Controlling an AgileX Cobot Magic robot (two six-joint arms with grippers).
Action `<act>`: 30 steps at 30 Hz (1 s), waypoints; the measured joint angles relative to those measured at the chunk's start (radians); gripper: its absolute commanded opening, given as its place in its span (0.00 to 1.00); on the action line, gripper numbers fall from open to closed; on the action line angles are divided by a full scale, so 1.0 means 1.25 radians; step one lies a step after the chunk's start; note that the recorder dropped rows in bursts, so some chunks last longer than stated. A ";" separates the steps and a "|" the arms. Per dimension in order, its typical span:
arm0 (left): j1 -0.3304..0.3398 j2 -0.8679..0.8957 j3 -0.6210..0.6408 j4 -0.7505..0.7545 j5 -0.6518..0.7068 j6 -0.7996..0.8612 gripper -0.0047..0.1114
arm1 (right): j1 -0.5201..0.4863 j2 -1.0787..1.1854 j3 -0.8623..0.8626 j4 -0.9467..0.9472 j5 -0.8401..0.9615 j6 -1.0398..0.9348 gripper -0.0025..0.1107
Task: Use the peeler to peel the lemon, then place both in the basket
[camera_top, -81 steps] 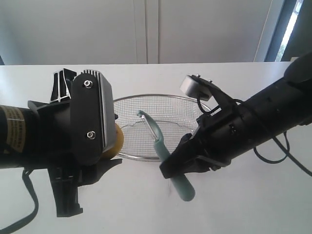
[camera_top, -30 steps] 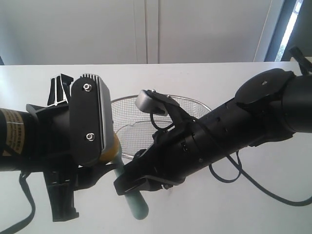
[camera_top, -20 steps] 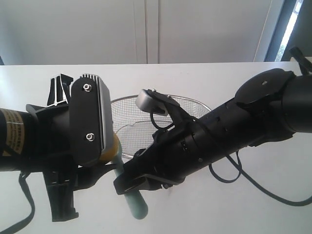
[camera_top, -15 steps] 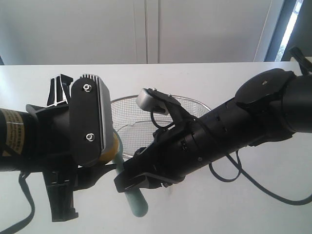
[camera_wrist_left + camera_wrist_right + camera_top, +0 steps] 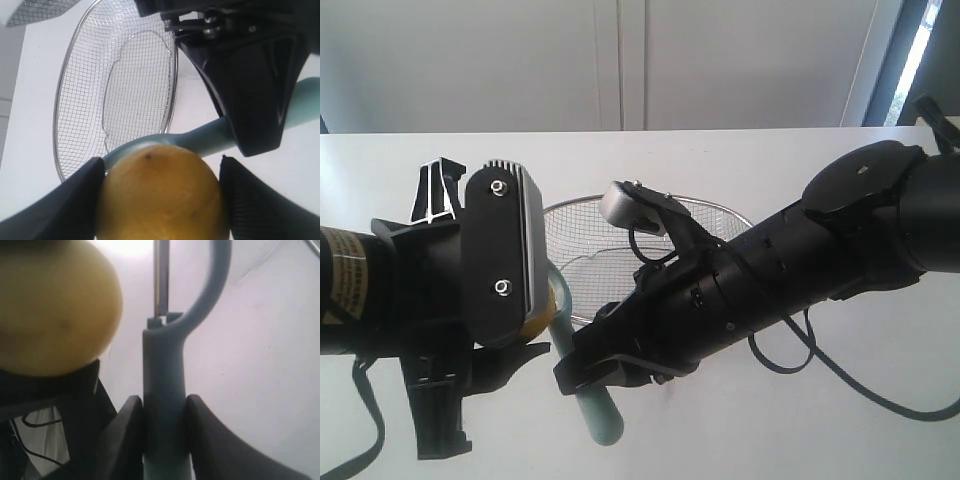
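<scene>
- Lemon (image 5: 160,195): bright yellow skin with a few dark specks is noted; it is held outside the basket (image 5: 85,90), just beside its rim.
- Left end effector (image 5: 160,167): found clamped on the lemon from both sides.
- Peeler (image 5: 164,370): pale teal, beside the basket; its curved head is set close over the lemon, and its handle is gripped by the right end effector (image 5: 164,412).
- Counted: one lemon, one peeler, one basket, two end effectors.

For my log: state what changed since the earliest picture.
The right arm swung toward the left arm, across the silver wire-mesh basket, bringing the head of the slim pale teal peeler to the bright yellow lemon. Unchanged: left fingers clamp the lemon, right fingers the peeler handle; basket unmoved.
</scene>
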 measured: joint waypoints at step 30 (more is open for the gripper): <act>0.000 0.000 0.000 0.040 0.019 0.000 0.04 | 0.000 -0.037 0.000 -0.011 0.023 0.035 0.02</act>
